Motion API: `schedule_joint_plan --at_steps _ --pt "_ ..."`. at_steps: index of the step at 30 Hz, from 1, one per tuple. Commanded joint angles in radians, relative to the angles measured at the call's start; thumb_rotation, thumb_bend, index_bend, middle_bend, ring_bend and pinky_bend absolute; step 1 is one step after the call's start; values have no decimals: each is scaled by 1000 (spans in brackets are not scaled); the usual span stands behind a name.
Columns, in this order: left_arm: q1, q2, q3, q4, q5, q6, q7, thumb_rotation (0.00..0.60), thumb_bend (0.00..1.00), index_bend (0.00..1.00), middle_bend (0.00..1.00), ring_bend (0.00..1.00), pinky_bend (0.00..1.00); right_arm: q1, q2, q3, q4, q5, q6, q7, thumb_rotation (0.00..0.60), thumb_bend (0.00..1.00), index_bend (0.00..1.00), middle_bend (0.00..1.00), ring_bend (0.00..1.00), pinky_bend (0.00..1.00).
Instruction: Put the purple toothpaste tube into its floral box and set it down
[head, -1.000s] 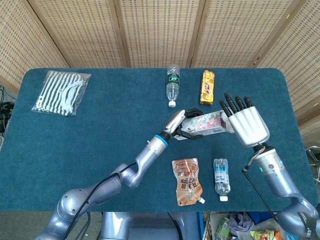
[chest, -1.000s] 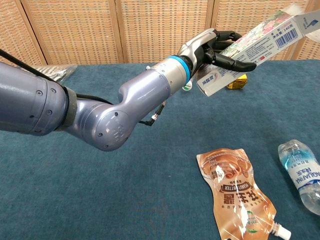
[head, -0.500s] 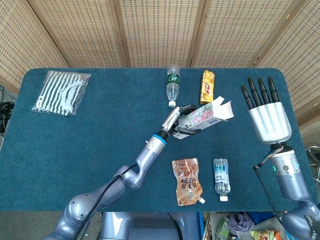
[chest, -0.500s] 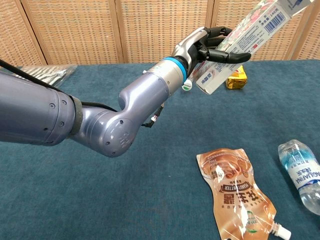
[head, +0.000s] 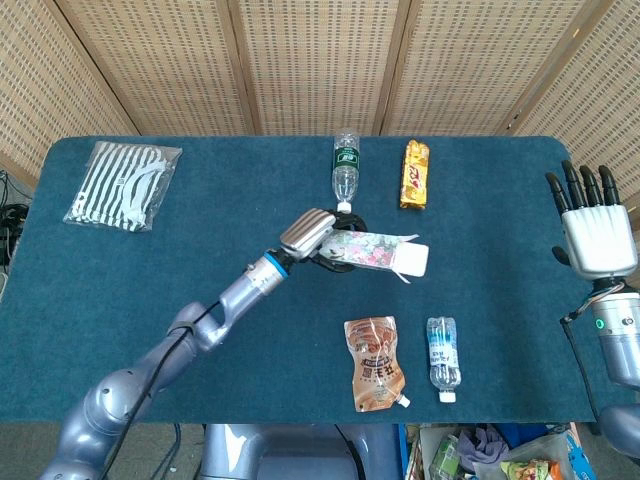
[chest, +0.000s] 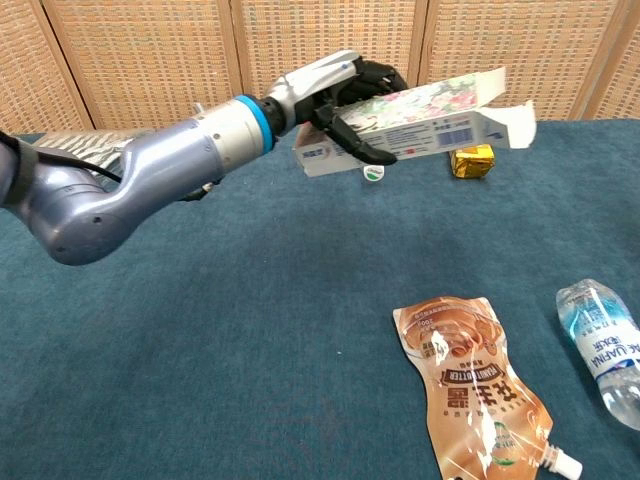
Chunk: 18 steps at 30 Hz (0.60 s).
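Gripping the floral box (head: 372, 250) near its closed end, the left robot hand (head: 318, 238) has it lifted above the blue worktop (head: 200, 270), lying roughly level with the flaps at the far end hanging open. Can't see the purple toothpaste tube from either view, so no idea if it's inside. The right robot hand (head: 594, 228) is way off at the worktop's right edge, fingers straight and apart, holding nothing. Lying below the box are an orange spout pouch (head: 376, 375) and a small water bottle (head: 441, 357) just beside it.
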Motion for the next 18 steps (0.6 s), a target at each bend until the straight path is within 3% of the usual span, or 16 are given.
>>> schedule_joint_plan --at_steps 1,6,14,17,18 --pt "87 109 66 -101 35 10 58 600 232 550 486 445 412 -30 -50 -23 63 -12 -18 77 600 0 0 0 0 0" --pt "144 225 153 -198 51 -92 143 600 231 550 485 445 412 -54 -81 -40 87 -35 -5 123 600 0 0 0 0 0" --pt "187 244 175 -241 16 -177 207 600 232 550 484 445 412 -73 -93 -46 76 -49 11 134 600 0 0 0 0 0" --pt "198 220 179 -221 8 -199 215 600 231 508 357 313 342 -79 -95 -46 72 -48 12 131 600 0 0 0 0 0" --pt "201 211 181 -213 8 -204 217 600 231 429 228 189 256 -82 -95 -47 72 -48 12 130 600 0 0 0 0 0"
